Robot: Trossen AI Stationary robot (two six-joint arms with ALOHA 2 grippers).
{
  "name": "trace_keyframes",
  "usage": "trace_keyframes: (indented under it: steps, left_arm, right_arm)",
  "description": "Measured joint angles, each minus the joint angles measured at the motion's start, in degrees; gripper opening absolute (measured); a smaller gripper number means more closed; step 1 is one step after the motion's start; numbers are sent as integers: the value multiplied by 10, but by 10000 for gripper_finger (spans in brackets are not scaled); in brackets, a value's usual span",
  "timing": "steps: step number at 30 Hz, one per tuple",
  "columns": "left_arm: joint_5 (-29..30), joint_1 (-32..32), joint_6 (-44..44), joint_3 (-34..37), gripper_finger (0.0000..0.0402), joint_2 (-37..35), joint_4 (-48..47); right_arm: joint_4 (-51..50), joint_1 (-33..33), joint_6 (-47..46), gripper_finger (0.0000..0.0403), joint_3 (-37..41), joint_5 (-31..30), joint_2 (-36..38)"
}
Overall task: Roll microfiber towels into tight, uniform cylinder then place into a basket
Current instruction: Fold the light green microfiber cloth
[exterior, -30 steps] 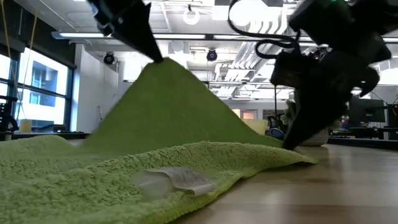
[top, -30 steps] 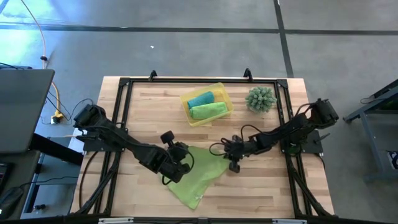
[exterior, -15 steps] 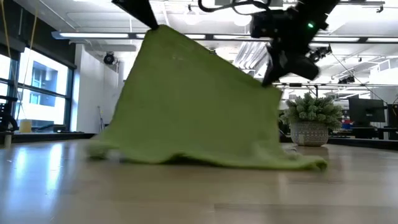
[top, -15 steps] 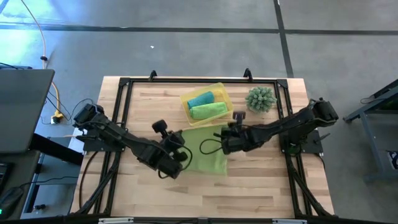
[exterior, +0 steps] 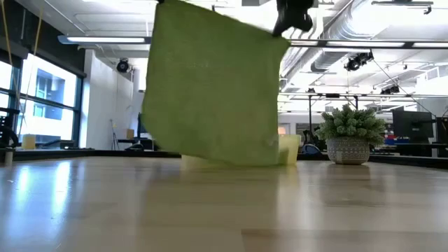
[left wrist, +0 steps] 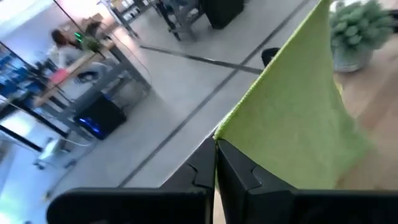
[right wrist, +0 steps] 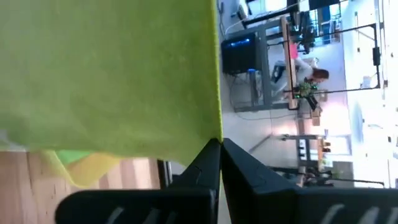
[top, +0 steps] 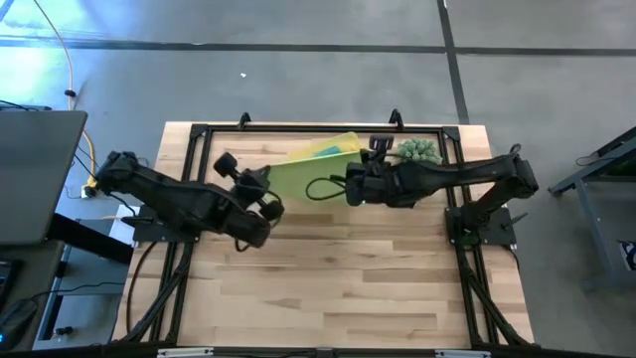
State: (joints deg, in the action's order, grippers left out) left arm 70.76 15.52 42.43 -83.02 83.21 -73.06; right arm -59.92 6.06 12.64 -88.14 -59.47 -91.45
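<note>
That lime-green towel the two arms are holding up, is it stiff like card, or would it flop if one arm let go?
Probably floppy. The lime-green towel hangs flat as a sheet only because the left gripper and right gripper each pinch a top corner. Its lower edge looks wavy, so it likely sags once released. It seems light: pinches at two corners carry it all.

The wooden desk [top: 328,288] carries the yellow basket [top: 343,141] and a potted spiky plant [exterior: 352,133] near its far edge.
</note>
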Motion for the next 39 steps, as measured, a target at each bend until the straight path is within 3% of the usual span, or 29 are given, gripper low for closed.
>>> trace_keyframes:
  steps: [4,7,10,18,31,35,39]
  left_arm:
    - [-79,21,30,0,0,-19,2]
    - [-207,45,63,0,0,-14,16]
    - [-292,78,65,12,0,16,56]
    - [-356,161,65,17,0,127,178]
    - [-453,204,113,16,0,248,327]
    - [-448,215,156,16,0,254,330]
    - [-397,222,201,16,0,255,302]
  right_arm:
    - [-69,19,-53,0,-54,56,1]
    - [-98,41,-134,0,-56,182,1]
    - [-69,74,-181,0,-8,305,1]
    - [138,185,-246,0,156,473,0]
    - [323,265,-333,0,252,508,-5]
    - [389,275,-333,0,299,540,-5]
    - [421,263,-309,0,329,535,-4]
